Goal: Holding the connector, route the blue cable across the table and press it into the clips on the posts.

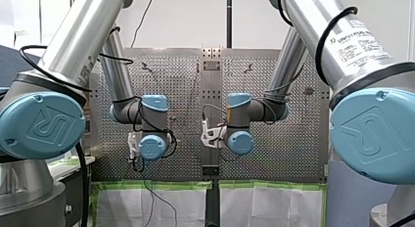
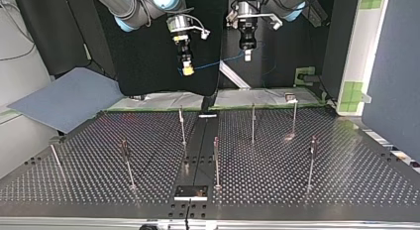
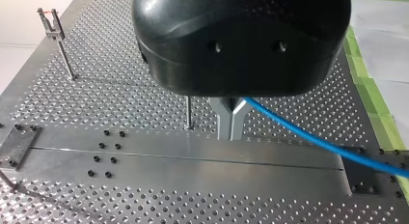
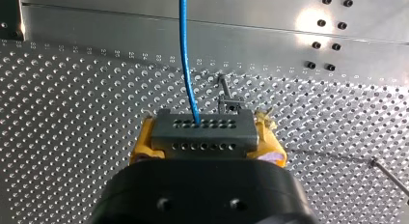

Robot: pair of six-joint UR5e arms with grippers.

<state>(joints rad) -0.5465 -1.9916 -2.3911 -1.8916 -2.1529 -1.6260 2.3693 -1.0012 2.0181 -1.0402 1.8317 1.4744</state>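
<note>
In the top view both grippers hang high above the far edge of the table, and the blue cable spans between them. My right gripper has yellow pads and is shut on the grey connector, from which the blue cable leads away. My left gripper is black with metal fingers, shut on the blue cable, which trails off to one side. In the top view my left gripper is at the right of the other. Thin posts with clips stand on the table, such as one post and another post.
More posts stand nearer the top view's camera. A smooth metal strip runs down the perforated table's middle. A clip post lies just ahead of the connector. A grey board leans at the top view's left.
</note>
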